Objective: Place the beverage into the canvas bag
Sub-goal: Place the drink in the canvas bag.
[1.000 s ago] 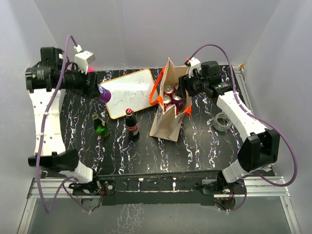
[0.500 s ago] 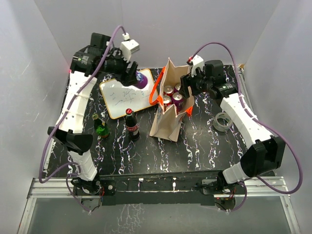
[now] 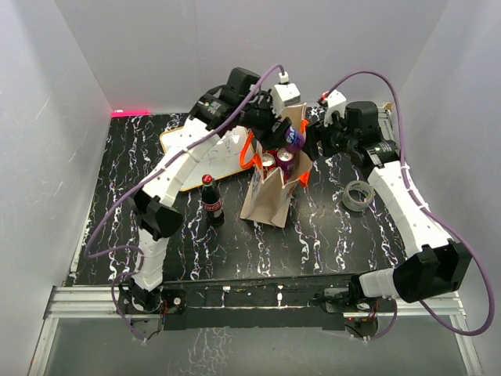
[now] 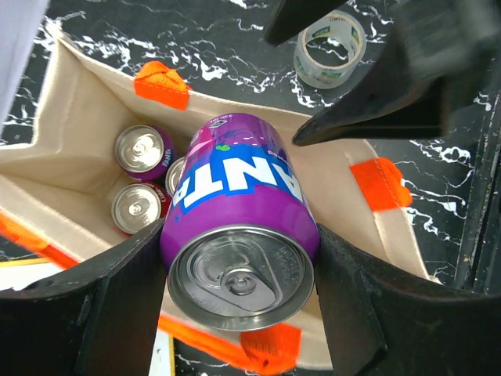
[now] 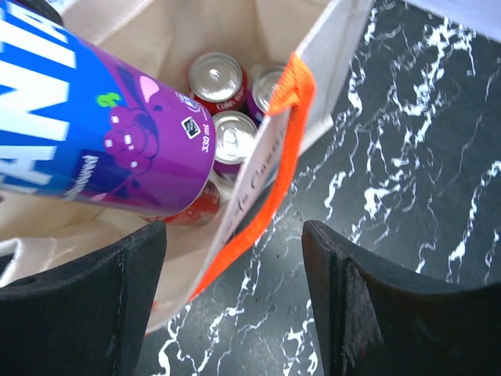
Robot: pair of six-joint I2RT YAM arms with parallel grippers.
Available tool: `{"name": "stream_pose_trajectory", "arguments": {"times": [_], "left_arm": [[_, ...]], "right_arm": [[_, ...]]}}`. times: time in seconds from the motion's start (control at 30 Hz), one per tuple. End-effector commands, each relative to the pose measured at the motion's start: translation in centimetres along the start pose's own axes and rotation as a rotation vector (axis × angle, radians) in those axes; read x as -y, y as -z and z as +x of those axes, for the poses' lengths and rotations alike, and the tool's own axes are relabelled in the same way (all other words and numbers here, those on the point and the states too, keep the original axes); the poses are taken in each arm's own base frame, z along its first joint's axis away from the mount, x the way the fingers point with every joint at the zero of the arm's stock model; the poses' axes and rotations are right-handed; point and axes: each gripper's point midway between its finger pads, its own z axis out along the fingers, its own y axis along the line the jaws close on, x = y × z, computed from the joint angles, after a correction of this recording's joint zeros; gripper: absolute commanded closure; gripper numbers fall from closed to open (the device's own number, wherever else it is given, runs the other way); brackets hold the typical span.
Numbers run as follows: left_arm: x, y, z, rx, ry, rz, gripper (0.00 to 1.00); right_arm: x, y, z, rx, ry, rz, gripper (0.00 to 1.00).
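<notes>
1. Black marbled bench (image 3: 337,235), plain white walls around it.
2. Canvas bag (image 3: 262,200) stands upright mid-bench with its mouth open.
3. Whiteboard (image 3: 207,153) lies left of the bag, partly under the left arm. Cola bottle (image 3: 211,201) stands upright near the bag's left side. Tape roll (image 3: 358,194) lies to the right, well apart.
4. In the way: red and purple cans (image 4: 141,149) already stand on the bag floor at one end, tops up. The rest of the floor is bare.
5. Left tool (image 4: 239,243) pinches the purple can (image 4: 235,204), one finger on each side of the body. The can hangs over the open mouth, base pointing into the bag, above the rim.
6. Right tool (image 5: 233,235) is spread wide and holds nothing. The bag's wall and orange handle (image 5: 286,149) sit between its fingers; I can't tell if they touch. It is just beside the purple can.
</notes>
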Motion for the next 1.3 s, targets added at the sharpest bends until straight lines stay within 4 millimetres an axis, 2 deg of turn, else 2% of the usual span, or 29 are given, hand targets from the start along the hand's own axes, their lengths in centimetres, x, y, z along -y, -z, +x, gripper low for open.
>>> {"name": "stream_pose_trajectory", "arguments": {"times": [0.0,0.17,0.27,0.57,0.87,1.13,1.27], "left_arm": [[-0.8,0.0,-3.3,0.105,-0.042,-0.036,1.0],[-0.9,-1.1,-1.7,0.063,0.016,-0.032,1.0],[-0.6,-1.2,0.2,-0.004,0.02,-0.019,1.0],[2.0,2.5,3.9,-0.183,-0.102,0.068,1.0],[6.6,5.9,6.7,-0.3,-0.085,0.219,1.0],[9.2,6.4,9.5,-0.419,-0.071,0.289,1.0],[9.5,5.8,11.0,-0.478,-0.071,0.299,1.0]], "right_arm": [[1.7,1.8,-1.3,0.085,-0.046,0.062,0.27],[2.5,2.6,-0.3,0.082,-0.085,0.082,0.27],[2.9,2.5,0.1,0.076,-0.098,0.09,0.27],[2.8,1.2,0.8,0.076,-0.12,0.06,0.27],[2.4,-0.1,3.1,0.022,-0.12,0.019,0.27],[1.0,-0.9,3.4,0.029,-0.102,-0.078,0.27],[0.2,-1.1,4.7,0.012,-0.063,-0.129,0.27]]}}
